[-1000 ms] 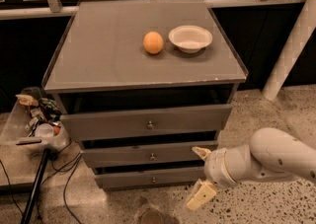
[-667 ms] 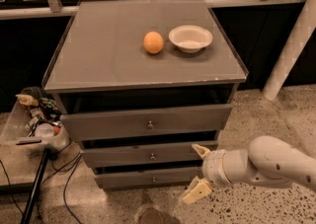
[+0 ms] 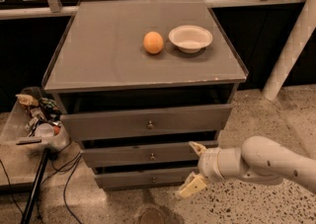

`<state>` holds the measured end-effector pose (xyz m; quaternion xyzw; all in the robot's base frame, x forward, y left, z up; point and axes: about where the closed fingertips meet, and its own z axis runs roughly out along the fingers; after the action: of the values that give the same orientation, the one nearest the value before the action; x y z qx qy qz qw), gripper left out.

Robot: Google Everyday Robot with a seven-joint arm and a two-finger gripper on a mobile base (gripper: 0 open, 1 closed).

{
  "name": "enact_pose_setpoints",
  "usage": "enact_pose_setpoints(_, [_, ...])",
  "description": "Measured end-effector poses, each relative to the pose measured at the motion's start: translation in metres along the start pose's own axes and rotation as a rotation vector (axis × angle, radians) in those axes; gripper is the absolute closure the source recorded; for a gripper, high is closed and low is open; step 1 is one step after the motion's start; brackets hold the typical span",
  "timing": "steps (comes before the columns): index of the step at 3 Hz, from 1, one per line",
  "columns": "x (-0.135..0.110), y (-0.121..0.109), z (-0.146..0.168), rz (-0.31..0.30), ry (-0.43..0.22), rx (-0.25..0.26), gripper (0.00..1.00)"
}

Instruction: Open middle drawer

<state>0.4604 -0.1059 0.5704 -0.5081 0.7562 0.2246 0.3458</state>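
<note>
Cabinet (image 3: pixel 108 55): middle drawer (image 3: pixel 123 156) just L of pincer (image 3: pixel 194 167).

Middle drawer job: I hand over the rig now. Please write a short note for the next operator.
Middle drawer: front looks not pulled out; knob free.
Tool: open, holding nothing, low in front of the cabinet, to the right of the knob and apart from it.
Done: nothing on the drawer itself.
Left: bring the tool to the knob, grip it, pull the drawer out.
</note>
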Motion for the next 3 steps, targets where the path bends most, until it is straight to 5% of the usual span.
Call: enact_pose_setpoints(3, [0.027,-0.072,0.04,-0.037,-0.036,0.08,0.0])
